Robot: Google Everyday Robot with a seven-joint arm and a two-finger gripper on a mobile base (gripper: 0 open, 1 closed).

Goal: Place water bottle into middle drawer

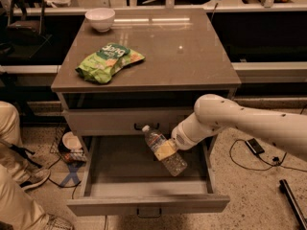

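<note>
Lower centre of the frame, the gripper (166, 150) clasps the water bottle (175, 165), tilted above the open middle drawer (144, 204); let go from here, the bottle could bounce, roll, or catch the rim.

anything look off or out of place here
Nothing stands out. The water bottle hangs tilted, cap up and to the left, in the gripper, over the open middle drawer. The chip bag lies flat on the cabinet top and the bowl stands upright; nothing is spilled.
</note>
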